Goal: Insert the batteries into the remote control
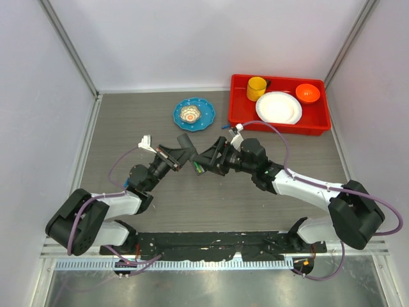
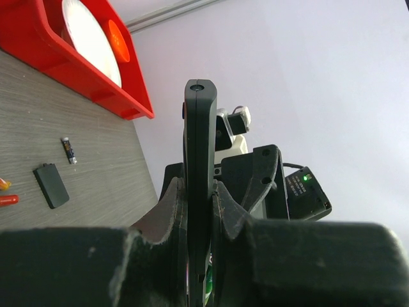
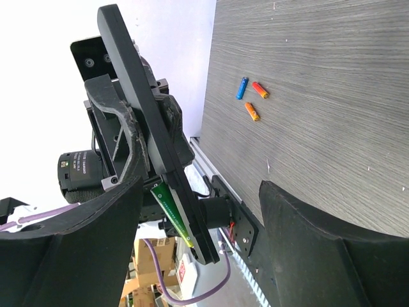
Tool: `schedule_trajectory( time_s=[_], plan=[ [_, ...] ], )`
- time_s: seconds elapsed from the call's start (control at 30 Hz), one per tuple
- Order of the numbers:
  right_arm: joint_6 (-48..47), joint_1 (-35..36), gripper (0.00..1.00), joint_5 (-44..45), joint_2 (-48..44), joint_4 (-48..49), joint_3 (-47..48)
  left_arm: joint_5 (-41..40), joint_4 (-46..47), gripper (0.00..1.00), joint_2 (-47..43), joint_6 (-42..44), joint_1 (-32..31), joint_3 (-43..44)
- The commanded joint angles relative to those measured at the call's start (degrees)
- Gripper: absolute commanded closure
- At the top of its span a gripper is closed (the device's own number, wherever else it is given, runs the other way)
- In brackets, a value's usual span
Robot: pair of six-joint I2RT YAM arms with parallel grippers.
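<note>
The remote control (image 2: 199, 141) is a slim black bar, seen edge-on and upright in the left wrist view, with my left gripper (image 2: 199, 192) shut on its lower part. From above, the remote control (image 1: 183, 140) hangs over the table's middle in my left gripper (image 1: 185, 155). My right gripper (image 1: 208, 160) faces it, open. In the right wrist view the remote control (image 3: 153, 147) shows a green strip along its lower end, and my right gripper (image 3: 198, 249) has wide-spread fingers that touch nothing. Three batteries lie on the table: blue (image 3: 242, 87), red (image 3: 260, 89), orange (image 3: 252, 112).
A small flat black piece (image 2: 51, 185) lies on the table near two orange-red cylinders (image 2: 5, 199). At the back right, a red tray (image 1: 236, 102) holds a yellow cup (image 1: 256, 87), a white plate (image 1: 278, 107) and an orange bowl (image 1: 307, 93). A blue plate (image 1: 179, 116) sits behind the grippers.
</note>
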Motion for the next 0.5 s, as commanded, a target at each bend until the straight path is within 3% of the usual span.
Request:
schedule_trajectory(
  time_s=[0.0, 0.47],
  plan=[
    [0.52, -0.29, 0.22, -0.12, 0.11, 3.29, -0.2, 0.17, 14.71, 1.0, -1.64, 0.01, -0.22, 1.43],
    [1.05, -0.2, 0.24, -0.2, 0.63, 4.35, -0.99, 0.0, 14.71, 1.0, -2.16, -0.08, -0.3, 1.51]
  ],
)
